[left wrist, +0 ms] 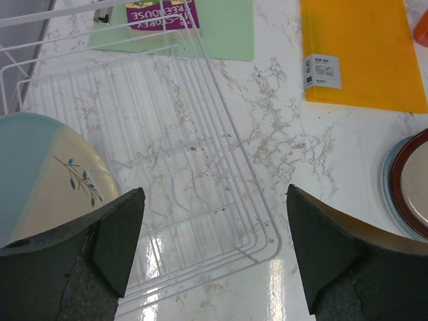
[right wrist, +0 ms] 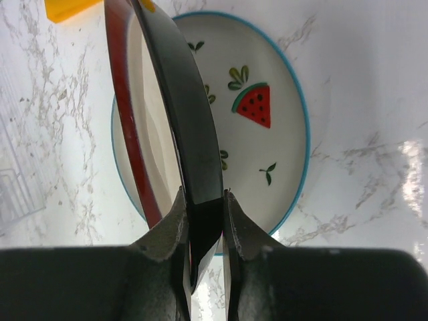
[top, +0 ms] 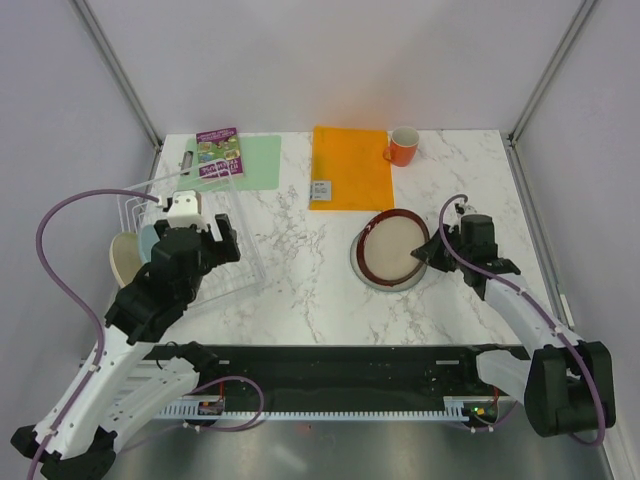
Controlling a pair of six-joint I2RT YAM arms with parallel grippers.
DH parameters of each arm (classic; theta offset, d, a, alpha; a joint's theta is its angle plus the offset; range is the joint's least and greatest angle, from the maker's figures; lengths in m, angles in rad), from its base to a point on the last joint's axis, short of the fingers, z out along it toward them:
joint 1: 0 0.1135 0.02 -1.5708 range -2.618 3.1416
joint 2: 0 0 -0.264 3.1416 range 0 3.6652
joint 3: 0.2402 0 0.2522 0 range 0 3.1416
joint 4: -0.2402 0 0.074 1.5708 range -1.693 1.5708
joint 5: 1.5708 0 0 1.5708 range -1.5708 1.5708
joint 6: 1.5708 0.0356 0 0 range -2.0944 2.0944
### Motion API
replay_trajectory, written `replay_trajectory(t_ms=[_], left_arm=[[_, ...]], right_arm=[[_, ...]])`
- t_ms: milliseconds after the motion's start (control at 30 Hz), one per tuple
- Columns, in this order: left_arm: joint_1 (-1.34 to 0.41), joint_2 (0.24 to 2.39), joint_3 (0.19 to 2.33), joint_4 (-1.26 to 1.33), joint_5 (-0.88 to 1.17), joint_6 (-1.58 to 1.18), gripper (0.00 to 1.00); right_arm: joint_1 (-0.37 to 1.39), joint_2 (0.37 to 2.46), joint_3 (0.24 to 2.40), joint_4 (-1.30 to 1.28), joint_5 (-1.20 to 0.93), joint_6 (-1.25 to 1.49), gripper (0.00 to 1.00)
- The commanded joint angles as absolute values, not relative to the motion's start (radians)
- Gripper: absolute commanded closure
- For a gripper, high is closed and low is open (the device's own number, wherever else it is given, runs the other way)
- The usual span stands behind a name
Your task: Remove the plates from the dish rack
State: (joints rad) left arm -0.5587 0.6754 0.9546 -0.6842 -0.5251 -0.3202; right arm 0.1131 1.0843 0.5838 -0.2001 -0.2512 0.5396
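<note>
The white wire dish rack [top: 235,270] lies at the left. A cream plate with a dark sprig [left wrist: 67,194] and a blue-faced plate [left wrist: 27,144] lean at its left end. My left gripper [left wrist: 210,251] hangs open above the rack's bare wires [left wrist: 200,134], holding nothing. At the right, my right gripper [right wrist: 204,197] is shut on the dark rim of the beige plate with a red-brown rim [right wrist: 174,80]. That plate is tilted over the white plate with red fruit [right wrist: 267,134], which lies flat on the table. From above, the beige plate [top: 392,250] covers most of the white one.
An orange mat [top: 350,165] and an orange mug [top: 403,147] sit at the back. A green mat [top: 255,160] with a purple booklet [top: 220,152] lies at the back left, just behind the rack.
</note>
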Motion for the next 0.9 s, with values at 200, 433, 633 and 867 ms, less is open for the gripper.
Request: replay_trajectory(t_ms=[200,433,633,867], left_arm=[[-0.560,0.684,0.985,-0.716,-0.597,-0.290,0.06],[-0.560,0.681,0.977,-0.719,-0.584,-0.301,0.05],[-0.560,0.689,0.969,-0.721,-0.578,-0.305,0.04],[-0.560,0.695,0.974,-0.741,-0.621,-0.307,0.04]], right_arm=[[0.097,1.104,0.514,0.066,-0.483,0.660,1.00],[0.095,1.135,0.491,0.002,-0.486,0.626,0.69],[0.095,1.127,0.497,-0.080,-0.448,0.583,0.33],[0.095,1.155,0.534,-0.167,-0.425,0.515,0.27]])
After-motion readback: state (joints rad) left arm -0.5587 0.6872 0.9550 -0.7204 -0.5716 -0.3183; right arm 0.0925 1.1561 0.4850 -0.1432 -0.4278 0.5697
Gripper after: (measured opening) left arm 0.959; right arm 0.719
